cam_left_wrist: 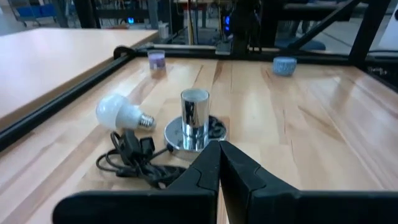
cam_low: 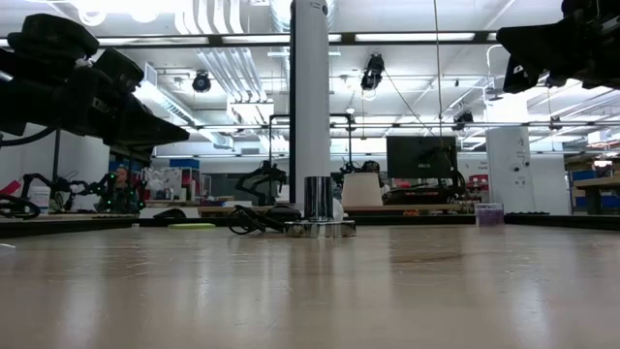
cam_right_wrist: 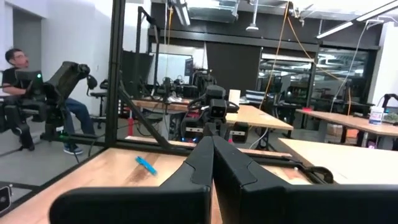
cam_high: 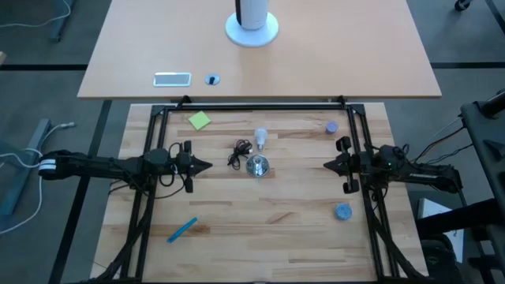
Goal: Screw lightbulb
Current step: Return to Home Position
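The white lightbulb (cam_high: 259, 138) lies on its side on the wooden table, just beyond the shiny metal socket (cam_high: 258, 166); it also shows in the left wrist view (cam_left_wrist: 121, 113), its screw base toward the socket (cam_left_wrist: 194, 121). The socket stands upright on its round base, its black cord (cam_high: 239, 154) coiled beside it. My left gripper (cam_high: 207, 166) is shut and empty, left of the socket, above the table. My right gripper (cam_high: 327, 165) is shut and empty, right of the socket, above the table.
A green note (cam_high: 200, 120) lies at the far left, a blue pen (cam_high: 181, 229) near left, a blue-grey cap (cam_high: 342, 211) near right, a small purple object (cam_high: 332, 126) far right. A black frame (cam_high: 252, 106) borders the work area. A person sits beyond the table (cam_right_wrist: 18, 68).
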Robot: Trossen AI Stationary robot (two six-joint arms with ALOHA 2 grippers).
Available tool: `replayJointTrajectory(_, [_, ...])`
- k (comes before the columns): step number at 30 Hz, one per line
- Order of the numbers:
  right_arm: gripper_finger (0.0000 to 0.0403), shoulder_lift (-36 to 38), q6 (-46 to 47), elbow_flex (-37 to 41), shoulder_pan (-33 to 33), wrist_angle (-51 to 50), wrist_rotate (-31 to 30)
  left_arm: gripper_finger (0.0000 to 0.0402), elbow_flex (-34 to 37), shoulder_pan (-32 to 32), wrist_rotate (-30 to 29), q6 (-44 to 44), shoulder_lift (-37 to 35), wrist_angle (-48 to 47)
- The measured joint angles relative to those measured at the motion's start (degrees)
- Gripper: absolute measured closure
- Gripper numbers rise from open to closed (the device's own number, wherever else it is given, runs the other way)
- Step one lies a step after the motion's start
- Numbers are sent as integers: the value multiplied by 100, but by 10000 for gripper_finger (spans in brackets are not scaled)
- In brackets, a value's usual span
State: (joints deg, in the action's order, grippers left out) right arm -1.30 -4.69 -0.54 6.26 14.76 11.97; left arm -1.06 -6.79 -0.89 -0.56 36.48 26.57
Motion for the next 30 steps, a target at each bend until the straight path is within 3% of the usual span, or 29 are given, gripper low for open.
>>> replayJointTrajectory(30, [403, -2, -23, 0, 0, 4, 0, 401, 0, 0, 0, 0, 676, 8])
